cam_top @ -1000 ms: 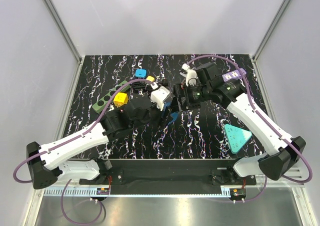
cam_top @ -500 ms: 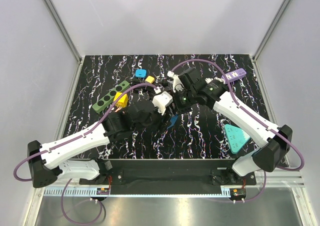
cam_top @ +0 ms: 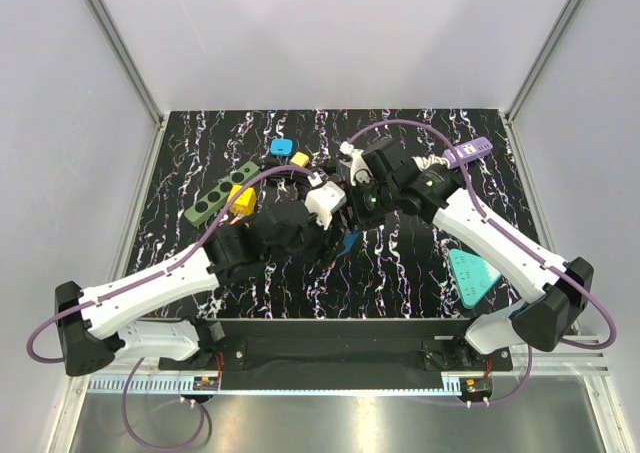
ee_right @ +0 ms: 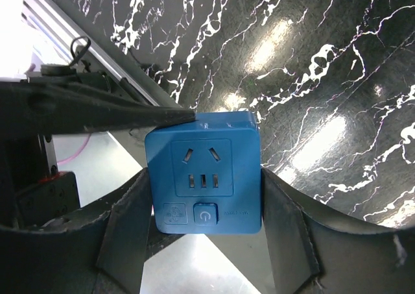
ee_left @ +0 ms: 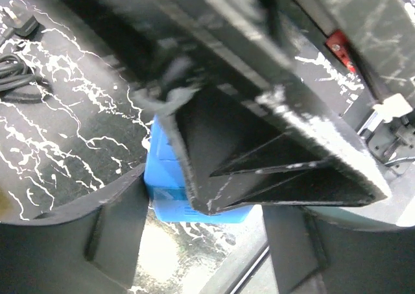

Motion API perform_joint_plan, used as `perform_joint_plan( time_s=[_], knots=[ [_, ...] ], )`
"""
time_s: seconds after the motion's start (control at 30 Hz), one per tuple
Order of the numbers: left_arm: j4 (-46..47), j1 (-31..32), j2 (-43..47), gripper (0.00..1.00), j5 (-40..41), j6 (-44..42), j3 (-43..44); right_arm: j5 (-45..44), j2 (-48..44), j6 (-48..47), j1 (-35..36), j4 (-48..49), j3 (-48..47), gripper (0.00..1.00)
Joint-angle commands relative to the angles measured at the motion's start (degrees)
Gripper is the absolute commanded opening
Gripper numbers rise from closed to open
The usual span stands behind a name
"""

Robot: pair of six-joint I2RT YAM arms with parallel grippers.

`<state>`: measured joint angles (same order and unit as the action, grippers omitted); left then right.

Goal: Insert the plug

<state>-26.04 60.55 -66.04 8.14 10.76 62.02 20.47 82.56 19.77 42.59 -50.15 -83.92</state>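
A blue square socket block (ee_right: 206, 172), with its outlet slots and power button facing the right wrist camera, hangs above the table (cam_top: 420, 263) between both grippers. It also shows in the top view (cam_top: 346, 240). My right gripper (ee_right: 206, 196) is shut on its two sides. My left gripper (ee_left: 204, 203) is opening, letting go of the same block (ee_left: 165, 177). One right finger (ee_left: 259, 138) hides most of the block there. The grippers meet at mid-table, left (cam_top: 330, 231) and right (cam_top: 356, 219). A black plug (ee_left: 23, 24) with coiled cable lies on the table.
A green power strip (cam_top: 214, 199) with a yellow block (cam_top: 240, 199) lies at the back left, near a small blue block (cam_top: 281, 146) and a yellow one (cam_top: 300, 159). A purple strip (cam_top: 467, 151) lies at the back right. A teal triangular socket (cam_top: 473, 273) lies at the front right.
My right gripper has swung left and closed in on the blue socket block that was held by my left gripper. In the last half second both arms have barely moved.
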Motion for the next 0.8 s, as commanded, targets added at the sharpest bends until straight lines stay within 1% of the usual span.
perform_joint_plan(
  time_s=[0.0, 0.13, 0.17, 0.33, 0.57, 0.67, 0.73, 0.77],
  knots=[
    [6.27, -0.17, 4.16, 0.75, 1.26, 0.93, 1.27, -1.13, -3.81, 2.2, 0.57, 2.78, 0.34, 0.0],
    [6.44, -0.17, 6.89, 0.93, 1.18, 0.05, -0.67, -1.31, -4.69, 3.43, 0.57, 3.48, -0.19, 0.0],
    [6.44, -0.17, 7.24, 0.93, 1.0, -0.13, -1.11, -1.4, -5.04, 3.61, 0.48, 3.65, -0.54, 0.0],
    [6.44, -0.26, 8.73, 0.95, -0.85, -1.88, -3.04, -1.92, -6.62, 5.71, -0.13, 4.88, -1.33, 0.0],
    [7.06, -0.17, 10.14, 0.96, -2.77, -3.55, -4.01, -1.13, -10.4, 9.41, -0.31, 9.27, -1.42, 0.0],
    [7.85, -0.17, 10.32, 0.98, -4.1, -4.08, -4.19, 0.97, -11.19, 10.99, -0.49, 11.12, -1.34, 0.0],
    [9.24, -0.17, 10.84, 0.97, -4.36, -4.08, -4.45, 3.6, -11.37, 11.95, -0.49, 12.78, -1.16, 0.0],
    [9.78, -0.26, 11.45, 0.95, -4.45, -4.08, -4.62, 4.22, -11.98, 12.92, -0.4, 13.58, -0.64, 0.0]
  ],
)
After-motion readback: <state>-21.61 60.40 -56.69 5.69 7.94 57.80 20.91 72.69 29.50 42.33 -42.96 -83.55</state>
